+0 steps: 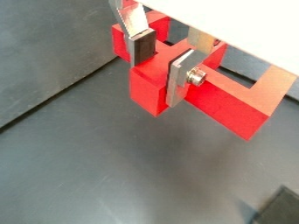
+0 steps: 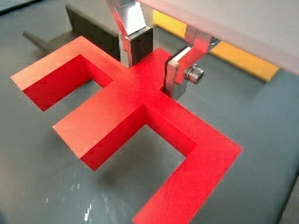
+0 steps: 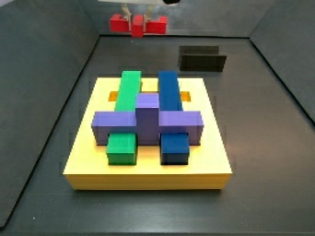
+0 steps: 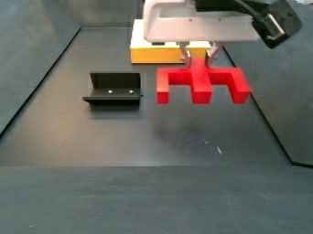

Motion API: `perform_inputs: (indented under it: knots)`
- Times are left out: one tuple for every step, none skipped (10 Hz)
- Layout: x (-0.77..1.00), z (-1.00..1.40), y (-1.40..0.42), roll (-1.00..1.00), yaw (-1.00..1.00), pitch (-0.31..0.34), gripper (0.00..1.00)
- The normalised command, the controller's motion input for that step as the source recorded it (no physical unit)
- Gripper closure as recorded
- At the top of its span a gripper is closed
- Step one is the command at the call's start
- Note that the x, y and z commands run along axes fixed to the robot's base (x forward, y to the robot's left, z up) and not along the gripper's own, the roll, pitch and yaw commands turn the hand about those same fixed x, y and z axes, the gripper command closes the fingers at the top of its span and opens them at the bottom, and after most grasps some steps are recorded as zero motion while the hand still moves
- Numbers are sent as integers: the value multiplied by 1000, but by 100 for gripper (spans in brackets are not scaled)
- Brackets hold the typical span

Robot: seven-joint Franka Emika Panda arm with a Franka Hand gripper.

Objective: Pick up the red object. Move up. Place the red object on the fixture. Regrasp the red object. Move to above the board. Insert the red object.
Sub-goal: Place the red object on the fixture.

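Gripper: the gripper [image 4: 196,57] is clenched on the red object [image 4: 202,85], its fingers [image 1: 177,77] pinching the central stub, in the air away from the fixture [image 4: 113,89].
Hold: gripping the middle stub seems meant to keep the piece balanced; piece held flat, legs pointing out sideways, clear of the floor [image 4: 134,137].
Red object: lifted, to the side of the fixture and not touching it in a side view.
Fixture: empty, open side up, ready to take the piece.
Board: the yellow board [image 3: 147,168] lies well apart from the fixture, carrying green, blue and purple blocks [image 3: 145,120].
Surface: dark grey matte floor, faintly scuffed.
Room: low dark walls enclose the floor around fixture and board.
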Motion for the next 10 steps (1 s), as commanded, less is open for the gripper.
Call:
perform_inputs:
  knots:
    - [957,131,-143,-726,-89,260,100]
    - [971,117,-131,-706,-74,229,100]
    - [1000,114,-114,-589,-9,106,100]
    - [911,43,-180,-414,0,-14,100]
    - [874,0,-154,-380,0,-123,100]
    - [851,0,-111,-383,0,-220,100]
    - [871,0,-117,-354,0,-223,100]
    - [906,0,-100,-429,0,-157,100]
    - [894,-23,-60,-503,0,-171,100]
    - [911,-29,-69,-469,0,-171,100]
